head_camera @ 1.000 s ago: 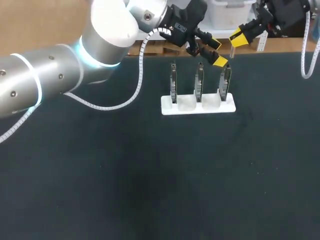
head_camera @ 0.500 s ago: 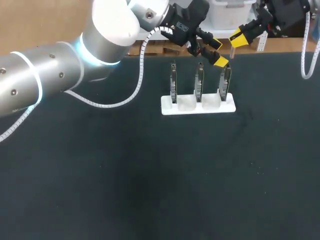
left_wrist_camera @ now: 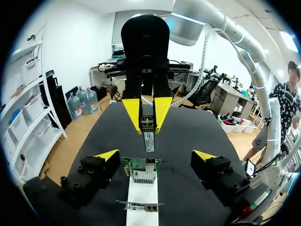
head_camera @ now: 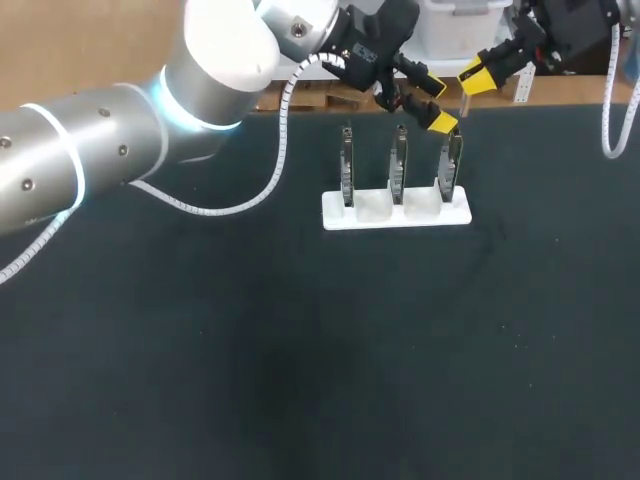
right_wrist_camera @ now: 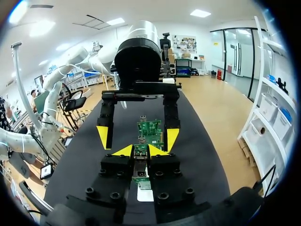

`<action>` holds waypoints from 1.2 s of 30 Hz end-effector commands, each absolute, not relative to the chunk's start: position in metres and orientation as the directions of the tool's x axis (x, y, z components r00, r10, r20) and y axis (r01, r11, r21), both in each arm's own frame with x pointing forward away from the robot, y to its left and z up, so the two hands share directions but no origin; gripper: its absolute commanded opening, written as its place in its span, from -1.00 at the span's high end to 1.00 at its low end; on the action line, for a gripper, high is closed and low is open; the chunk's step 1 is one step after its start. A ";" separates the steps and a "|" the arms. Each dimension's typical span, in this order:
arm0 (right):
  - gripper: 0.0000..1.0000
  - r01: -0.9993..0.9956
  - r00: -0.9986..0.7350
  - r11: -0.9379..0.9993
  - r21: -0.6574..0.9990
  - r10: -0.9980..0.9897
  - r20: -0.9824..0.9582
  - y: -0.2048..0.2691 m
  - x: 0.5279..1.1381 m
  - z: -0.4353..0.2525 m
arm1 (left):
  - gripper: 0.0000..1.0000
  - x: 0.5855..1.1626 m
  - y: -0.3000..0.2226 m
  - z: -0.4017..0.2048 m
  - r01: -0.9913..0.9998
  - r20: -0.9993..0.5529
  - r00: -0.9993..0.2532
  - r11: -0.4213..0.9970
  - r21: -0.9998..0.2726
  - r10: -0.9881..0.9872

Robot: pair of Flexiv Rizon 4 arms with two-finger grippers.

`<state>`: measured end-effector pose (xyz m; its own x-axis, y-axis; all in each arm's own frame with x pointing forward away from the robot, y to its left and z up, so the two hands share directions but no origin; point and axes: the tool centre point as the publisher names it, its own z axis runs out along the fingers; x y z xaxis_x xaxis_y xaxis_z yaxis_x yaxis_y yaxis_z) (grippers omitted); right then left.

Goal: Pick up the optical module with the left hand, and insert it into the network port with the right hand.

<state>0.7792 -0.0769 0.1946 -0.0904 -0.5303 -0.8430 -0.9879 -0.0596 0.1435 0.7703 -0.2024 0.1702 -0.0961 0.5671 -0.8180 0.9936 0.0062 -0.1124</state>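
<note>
The optical module (left_wrist_camera: pixel 149 139) hangs roughly upright with its long axis vertical. Its lower end points down at the right-hand network card (left_wrist_camera: pixel 142 169), close above it. The right gripper (left_wrist_camera: pixel 148 131) is clenched on its upper end. The left gripper (left_wrist_camera: pixel 155 154) is released, its fingers wide either side of that card. Two more cards stand to the left in the white holder (head_camera: pixel 395 213).
</note>
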 end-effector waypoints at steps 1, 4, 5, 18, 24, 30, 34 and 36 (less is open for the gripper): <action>1.00 -0.988 -0.090 -0.056 0.141 -0.528 -0.844 -0.077 0.776 0.194 | -1.00 0.770 -0.202 0.170 0.994 -0.818 -0.095 0.007 -0.111 0.567; 1.00 -0.988 -0.085 -0.063 0.138 -0.529 -0.844 -0.076 0.774 0.194 | -1.00 0.770 -0.202 0.170 0.994 -0.818 -0.095 0.007 -0.111 0.567; 1.00 -0.988 -0.083 -0.064 0.138 -0.529 -0.844 -0.076 0.774 0.194 | -1.00 0.770 -0.202 0.170 0.994 -0.818 -0.095 0.007 -0.111 0.567; 1.00 -0.990 -0.065 -0.072 0.121 -0.527 -0.847 -0.079 0.771 0.198 | -1.00 0.770 -0.202 0.170 0.994 -0.818 -0.095 0.007 -0.111 0.567; 1.00 -0.990 -0.064 -0.074 0.121 -0.528 -0.847 -0.080 0.768 0.196 | -1.00 0.770 -0.202 0.170 0.994 -0.818 -0.095 0.007 -0.111 0.567; 1.00 -0.990 -0.072 -0.065 0.123 -0.521 -0.850 -0.080 0.767 0.195 | -1.00 0.770 -0.202 0.170 0.994 -0.818 -0.095 0.007 -0.111 0.567; 1.00 -0.990 -0.070 -0.067 0.123 -0.523 -0.849 -0.079 0.765 0.194 | -1.00 0.770 -0.202 0.170 0.994 -0.818 -0.095 0.007 -0.111 0.567; 1.00 -0.990 -0.072 -0.069 0.126 -0.524 -0.849 -0.078 0.764 0.192 | -1.00 0.770 -0.202 0.170 0.994 -0.818 -0.095 0.007 -0.111 0.567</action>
